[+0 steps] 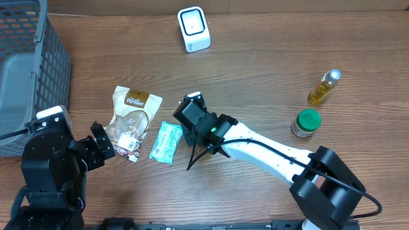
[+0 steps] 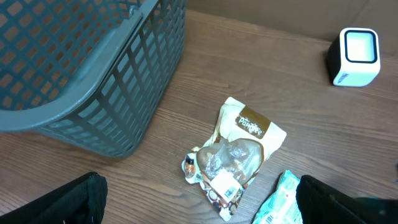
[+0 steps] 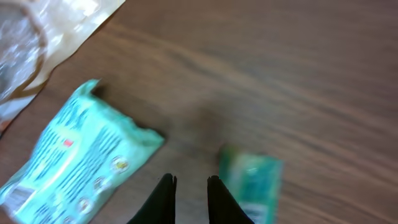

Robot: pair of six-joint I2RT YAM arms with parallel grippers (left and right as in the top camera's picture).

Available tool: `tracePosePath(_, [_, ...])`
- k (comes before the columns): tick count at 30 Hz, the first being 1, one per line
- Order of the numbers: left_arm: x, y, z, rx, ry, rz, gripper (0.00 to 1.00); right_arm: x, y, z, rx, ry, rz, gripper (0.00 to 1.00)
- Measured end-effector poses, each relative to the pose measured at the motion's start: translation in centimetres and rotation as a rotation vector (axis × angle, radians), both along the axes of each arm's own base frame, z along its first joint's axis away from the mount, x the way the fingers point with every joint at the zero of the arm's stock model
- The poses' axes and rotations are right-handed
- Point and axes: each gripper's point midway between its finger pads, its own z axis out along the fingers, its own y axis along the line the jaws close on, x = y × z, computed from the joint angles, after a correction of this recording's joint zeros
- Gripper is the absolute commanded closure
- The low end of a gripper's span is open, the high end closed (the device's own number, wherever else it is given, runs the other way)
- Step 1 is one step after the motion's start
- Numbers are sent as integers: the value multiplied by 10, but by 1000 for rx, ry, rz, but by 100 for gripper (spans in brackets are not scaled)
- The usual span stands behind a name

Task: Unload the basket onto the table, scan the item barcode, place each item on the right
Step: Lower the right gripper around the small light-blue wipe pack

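A white barcode scanner (image 1: 193, 29) (image 2: 356, 56) stands at the back of the table. A brown snack bag (image 1: 132, 118) (image 2: 239, 152) and a teal packet (image 1: 167, 142) (image 3: 81, 155) lie in the middle. A small green item (image 3: 252, 186), blurred, lies on the wood just right of my right gripper (image 3: 188, 183). Its fingers stand a narrow gap apart with only bare wood between them. In the overhead view the right gripper (image 1: 188, 110) hovers beside the teal packet. My left gripper (image 2: 202, 202) (image 1: 102, 145) is wide open over the snack bag's lower end, touching nothing.
A grey mesh basket (image 1: 32, 64) (image 2: 93, 74) fills the far left. A yellow bottle (image 1: 324, 87) and a green-lidded jar (image 1: 306, 123) stand at the right.
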Motion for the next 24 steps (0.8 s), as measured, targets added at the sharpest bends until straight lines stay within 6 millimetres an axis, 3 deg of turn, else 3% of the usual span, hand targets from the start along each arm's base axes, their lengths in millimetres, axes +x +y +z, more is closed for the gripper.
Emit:
tracePosePath(4, [0,0,0,0,0,0,1,18,-27,8,-27,-30,-100,96])
tracePosePath(8, [0,0,0,0,0,0,0,25,-64,1,-63,23,-232,96])
tracePosePath(11, [0,0,0,0,0,0,0,26,-80,-4,-62,68,-288,96])
tracePosePath(24, [0,0,0,0,0,0,1,10,-58,-9,77,213,-267,96])
